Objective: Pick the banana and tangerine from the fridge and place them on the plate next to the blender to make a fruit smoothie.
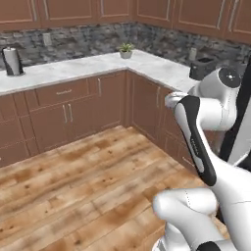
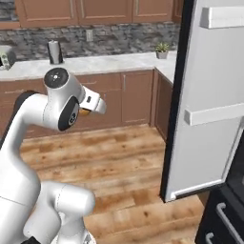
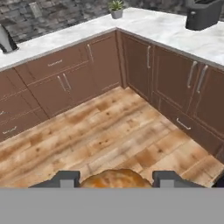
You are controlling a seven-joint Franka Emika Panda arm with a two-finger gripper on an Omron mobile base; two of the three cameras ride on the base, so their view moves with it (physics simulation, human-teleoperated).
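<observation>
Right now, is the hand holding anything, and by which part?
Yes: the tangerine sits between the hand's two fingertips, gripped across its round sides. A sliver of orange also shows at the hand in the right base view.

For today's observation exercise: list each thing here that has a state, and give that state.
Gripper: shut on the tangerine.
Tangerine: held between the fingertips, above the floor.
Fridge door: swung open.
Cabinet doors: closed.
Drawers: closed.
</observation>
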